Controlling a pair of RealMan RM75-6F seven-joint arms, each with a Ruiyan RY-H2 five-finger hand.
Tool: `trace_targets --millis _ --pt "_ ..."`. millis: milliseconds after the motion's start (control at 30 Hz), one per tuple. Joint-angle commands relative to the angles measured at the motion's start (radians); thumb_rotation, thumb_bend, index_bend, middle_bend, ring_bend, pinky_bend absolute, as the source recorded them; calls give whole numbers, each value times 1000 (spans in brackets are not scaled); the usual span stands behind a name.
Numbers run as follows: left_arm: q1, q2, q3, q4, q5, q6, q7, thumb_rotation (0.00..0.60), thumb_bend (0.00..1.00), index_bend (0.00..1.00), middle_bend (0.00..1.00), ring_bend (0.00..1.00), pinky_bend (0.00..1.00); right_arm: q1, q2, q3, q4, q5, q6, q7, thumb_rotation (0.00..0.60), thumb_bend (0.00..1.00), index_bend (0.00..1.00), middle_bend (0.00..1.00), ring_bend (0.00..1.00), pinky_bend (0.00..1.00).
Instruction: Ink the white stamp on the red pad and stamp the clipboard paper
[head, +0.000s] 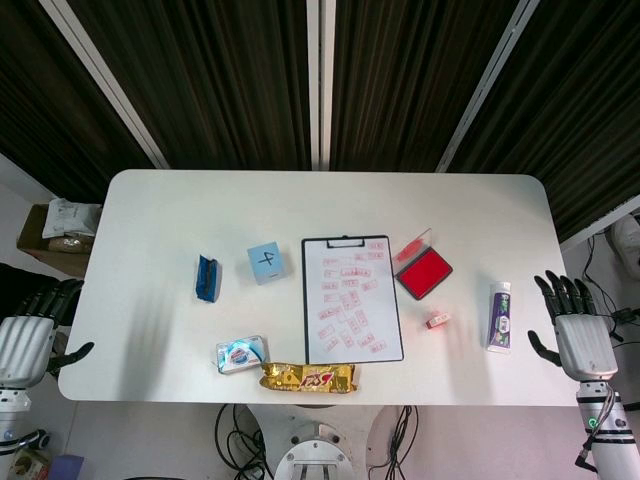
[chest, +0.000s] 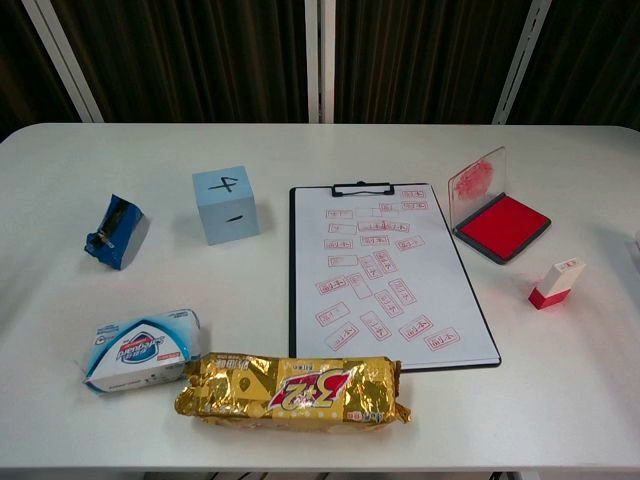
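The white stamp with a red base stands upright on the table, right of the clipboard. The red ink pad stands open behind it, its clear lid tilted up. The clipboard paper in the table's middle carries several red stamp marks. My left hand hangs open off the table's left edge. My right hand is open beyond the right edge, a little way right of the stamp. Neither hand shows in the chest view.
A blue cube and a blue sharpener-like object sit left of the clipboard. A soap pack and gold snack packet lie near the front edge. A tube lies at the right.
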Motion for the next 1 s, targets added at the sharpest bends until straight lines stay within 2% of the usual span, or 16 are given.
trace_targets --millis 33,433,467,533,600,667,700,800,833,867,967,1000 --pt "1 0 0 0 0 0 0 600 0 137 161 155 254 0 -1 0 1 0 -1 1 600 227 0 0 0 0" --pt "5 3 0 -5 1 8 2 600 0 138 162 155 254 -2 5 -6 0 -5 -3 4 600 227 0 0 0 0" --pt "4 2 -1 -4 1 8 1 600 0 137 162 155 254 -2 9 -6 -4 -1 -6 -3 600 228 0 0 5 28" --pt "3 1 -2 -4 2 6 1 600 0 137 161 155 254 1 20 -9 -16 4 -19 -3 600 228 0 0 99 239" --pt "-1 1 -3 -4 1 1 1 600 0 137 161 155 254 6 29 -8 -29 -2 -23 -9 600 228 0 10 311 587" --pt "-4 1 -2 -4 -2 -9 2 600 0 138 161 155 254 6 0 4 1 -47 35 2 600 234 22 122 543 818" --pt "-6 1 -2 -4 -3 -14 2 600 0 137 162 155 254 7 -16 8 20 -66 59 7 600 241 96 225 660 915" --pt "-9 -4 0 -1 -4 -23 -2 600 0 138 162 155 254 22 -63 9 92 -126 97 -33 600 264 453 461 803 1000" --pt "-10 -5 2 0 -4 -26 -3 600 0 138 161 155 254 30 -67 3 98 -130 78 -57 600 266 485 479 811 1000" --pt "-11 -5 4 0 -4 -31 -3 600 0 138 161 155 254 43 -58 -7 85 -114 23 -104 600 266 470 469 814 1000" --pt "-12 -4 7 -1 -4 -36 -4 600 0 138 161 155 254 87 -32 -16 28 -77 -103 -226 600 265 289 335 800 1000" --pt "-11 -6 8 0 -5 -35 -5 600 0 138 162 155 254 106 -35 -16 18 -75 -135 -260 600 263 268 316 798 1000"
